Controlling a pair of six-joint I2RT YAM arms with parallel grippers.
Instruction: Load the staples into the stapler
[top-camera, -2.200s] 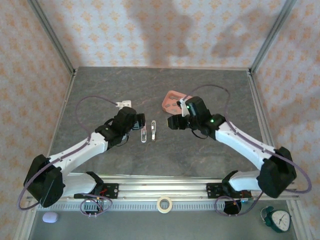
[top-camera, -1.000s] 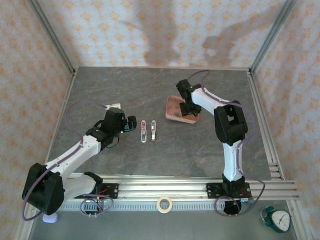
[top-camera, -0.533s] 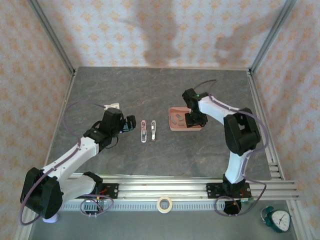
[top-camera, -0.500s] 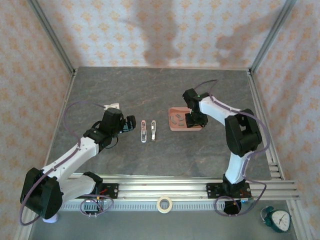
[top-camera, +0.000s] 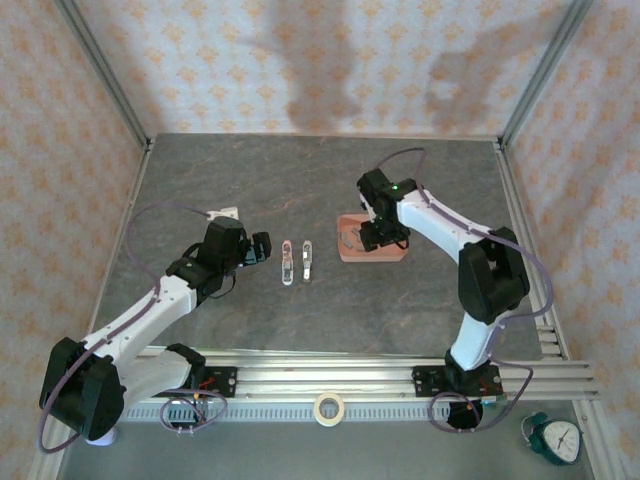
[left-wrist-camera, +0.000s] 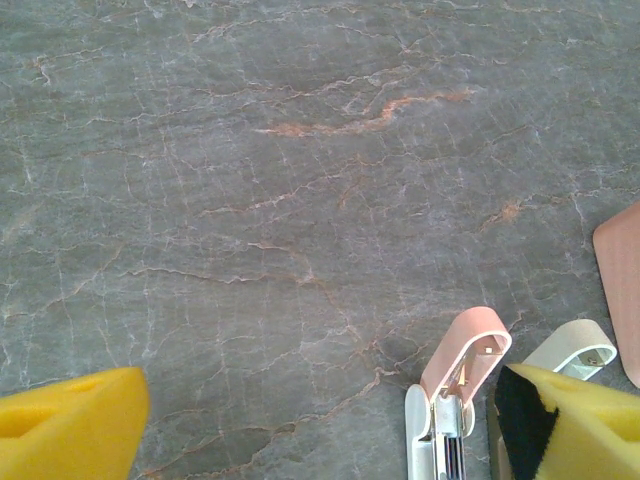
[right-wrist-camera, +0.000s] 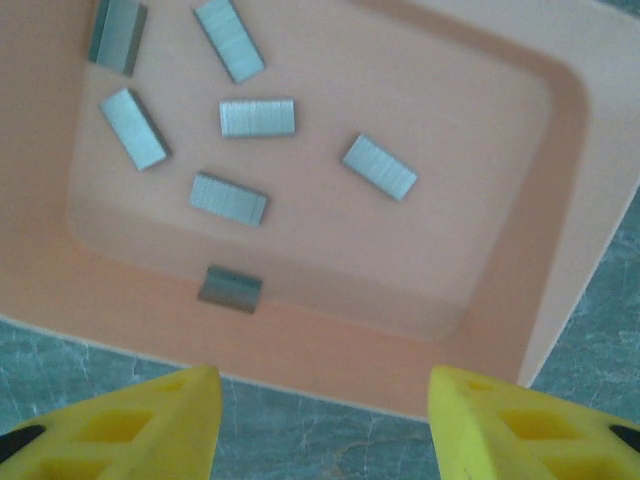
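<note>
Two slim staplers, one pink and white, one cream, lie on the grey table side by side, just right of my left gripper. In the left wrist view the pink and white stapler shows an open channel and a raised pale pink flap. It sits by the right yellow fingertip. The left gripper is open and holds nothing. Several grey staples lie loose in the pink tray. One staple leans on the near wall. My right gripper hovers open at the tray's near edge, over the tray.
A small white object lies behind the left gripper. On the near rail are a tape roll and a clock. Slanted metal frame posts and patterned walls bound the table.
The right gripper has set the pink tray down flat, let it go, and moved slightly to hover at its near edge with jaws part open. The left arm has barely moved.
</note>
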